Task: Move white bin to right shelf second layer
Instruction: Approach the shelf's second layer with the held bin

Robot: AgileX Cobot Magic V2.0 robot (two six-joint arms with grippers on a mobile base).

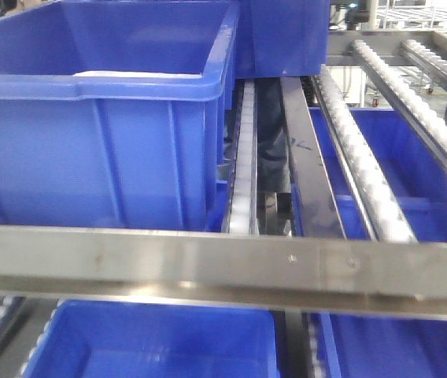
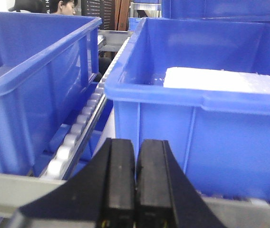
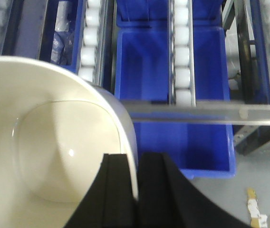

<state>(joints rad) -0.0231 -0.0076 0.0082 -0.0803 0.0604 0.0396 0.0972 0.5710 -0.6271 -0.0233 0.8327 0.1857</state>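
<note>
cream white bin (image 3: 44, 142) rim pinched — right claw (image 3: 137, 190).

A warehouse or factory picking area: flow racks with white roller tracks (image 1: 365, 165) and steel rails (image 1: 223, 264) carry large blue plastic crates (image 1: 90, 150) above a grey floor (image 3: 268, 175)

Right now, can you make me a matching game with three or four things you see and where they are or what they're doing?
Things:
1. white bin
2. left gripper
3. big blue crate
4. steel front rail

States:
A. shut with nothing in it
B. sitting on the shelf rollers, something white inside
C. pinched at its rim by the right gripper
D. running across the shelf's front edge, with screws

Pairs: 1-C, 2-A, 3-B, 4-D
</note>
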